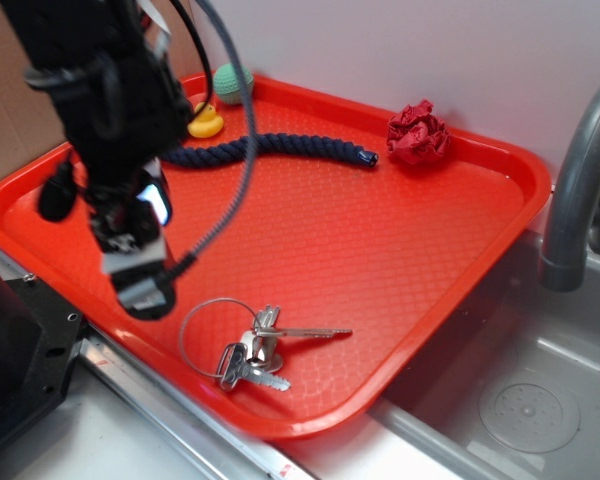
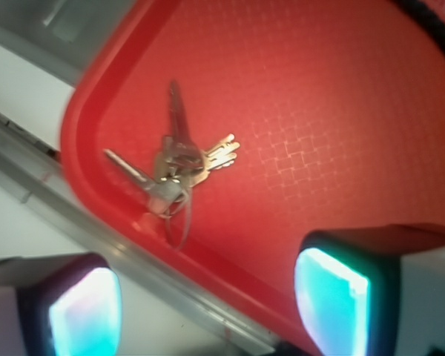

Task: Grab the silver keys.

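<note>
The silver keys [image 1: 255, 348] lie on the red tray [image 1: 400, 260] near its front edge, their thin wire ring spread out to the left. In the wrist view the silver keys [image 2: 179, 170] sit ahead of the fingers, close to the tray's rim. My gripper [image 1: 140, 285] hovers above the tray, to the left of the keys and apart from them. It is open: the two glowing pads [image 2: 332, 300] stand wide apart with nothing between them. My gripper [image 2: 208, 308] hangs over the tray's rim there.
On the tray's far side lie a dark blue rope [image 1: 270, 148], a yellow rubber duck [image 1: 205, 122], a green ball [image 1: 232, 83] and a crumpled red wad [image 1: 417, 133]. A grey faucet [image 1: 580, 170] and steel sink [image 1: 525, 400] stand to the right.
</note>
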